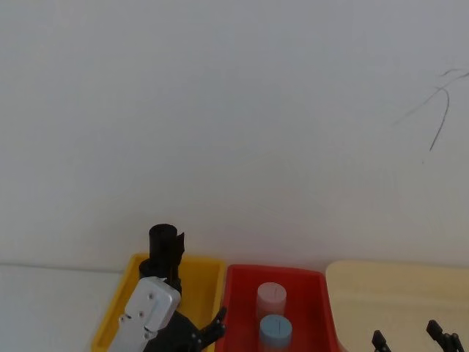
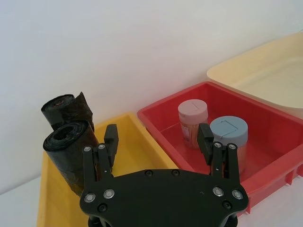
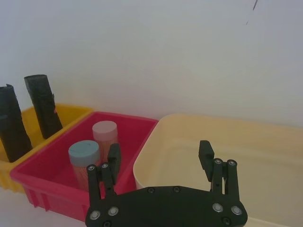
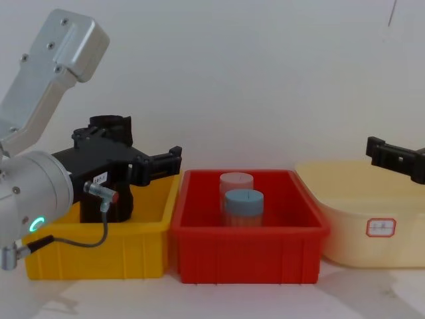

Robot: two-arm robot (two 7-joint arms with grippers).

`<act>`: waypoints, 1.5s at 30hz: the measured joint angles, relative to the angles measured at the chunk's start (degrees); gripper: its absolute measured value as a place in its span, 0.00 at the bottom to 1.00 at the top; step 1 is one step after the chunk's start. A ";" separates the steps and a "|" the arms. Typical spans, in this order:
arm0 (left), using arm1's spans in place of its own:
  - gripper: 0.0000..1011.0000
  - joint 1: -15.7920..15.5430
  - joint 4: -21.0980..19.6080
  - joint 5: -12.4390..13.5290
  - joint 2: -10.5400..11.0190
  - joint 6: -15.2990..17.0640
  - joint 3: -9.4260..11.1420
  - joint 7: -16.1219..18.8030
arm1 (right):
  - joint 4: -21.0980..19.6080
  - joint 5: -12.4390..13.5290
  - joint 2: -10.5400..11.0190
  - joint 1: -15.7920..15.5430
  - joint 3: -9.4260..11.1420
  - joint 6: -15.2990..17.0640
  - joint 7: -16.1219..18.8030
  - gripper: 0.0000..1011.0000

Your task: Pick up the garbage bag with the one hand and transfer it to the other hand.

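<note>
**Q:** Where's the garbage bag (image 2: pixel 62 108)?

**Me:** Far end of the yellow tray (image 2: pixel 135 151), upright, with the rumpled roll (image 2: pixel 71 151) just beside it, nearer. My left tool (image 2: pixel 157 135) hangs over that tray, wide, empty. I'd straddle the garbage bag mid-height, clear of the rumpled roll. Rightward: jars (image 2: pixel 192 118) in the red tray (image 2: pixel 274 142), right tool (image 3: pixel 159 150) wide over the cream tub (image 3: pixel 246 142).

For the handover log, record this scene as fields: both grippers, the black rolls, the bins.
left gripper: jaws open, above the yellow bin, holding nothing
right gripper: jaws open, above the cream tub, holding nothing
garbage bag: rear black roll, upright in yellow bin, ungrasped
other black roll: upright in front of it, same bin
red bin: pink-lidded jar and blue-lidded jar
</note>
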 joint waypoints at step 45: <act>0.99 5.28 -3.18 -2.02 3.52 -5.39 -4.34 -2.48 | 0.00 0.00 0.00 0.00 0.00 0.00 0.00 0.99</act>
